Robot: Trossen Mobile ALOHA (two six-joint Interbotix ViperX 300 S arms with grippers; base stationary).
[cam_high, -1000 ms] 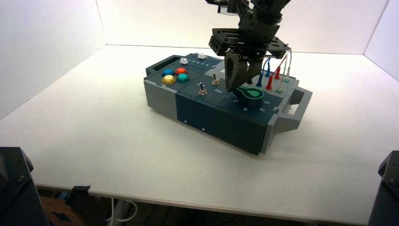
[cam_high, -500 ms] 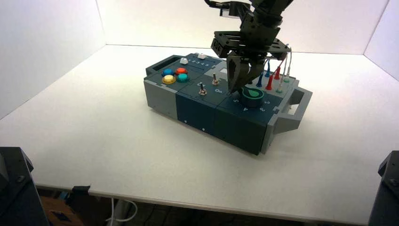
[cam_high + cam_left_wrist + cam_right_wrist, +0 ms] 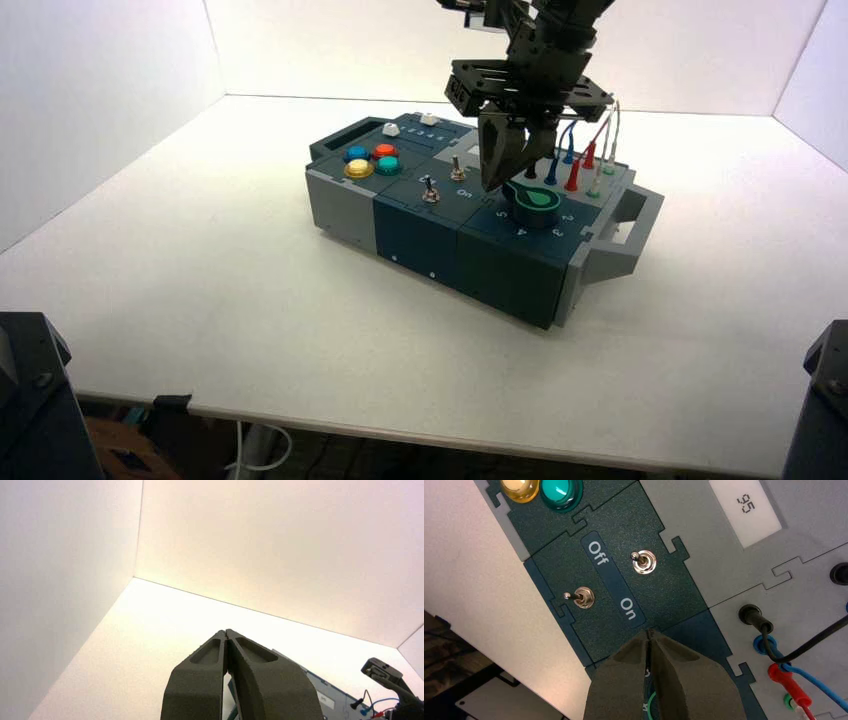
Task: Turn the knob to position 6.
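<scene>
The knob [image 3: 538, 200] is a dark-green dial with a lighter green teardrop pointer top, on the box's right part with numbers around it. Its pointer tip aims toward the toggle switches. My right gripper [image 3: 492, 185] is shut and empty, hanging straight down with its tips at the pointer's tip, on the knob's left side. In the right wrist view the shut gripper [image 3: 650, 632] hides most of the knob; only a green sliver of the knob's rim [image 3: 650, 700] shows between the fingers. My left gripper [image 3: 226, 632] is shut and empty, held away from the box.
The box [image 3: 420, 235] stands turned on the white table. It has two metal toggle switches [image 3: 644, 562] [image 3: 585, 597] by "Off" and "On" lettering, yellow [image 3: 520, 487] and teal [image 3: 559, 490] push buttons, a display [image 3: 746, 507], plugged red and blue wires [image 3: 575, 170] behind the knob, and a grey handle [image 3: 628, 235].
The right gripper swung a little right over the knob half a second ago, then came back left to the pointer's tip. The pointer has turned a little clockwise since one second ago.
</scene>
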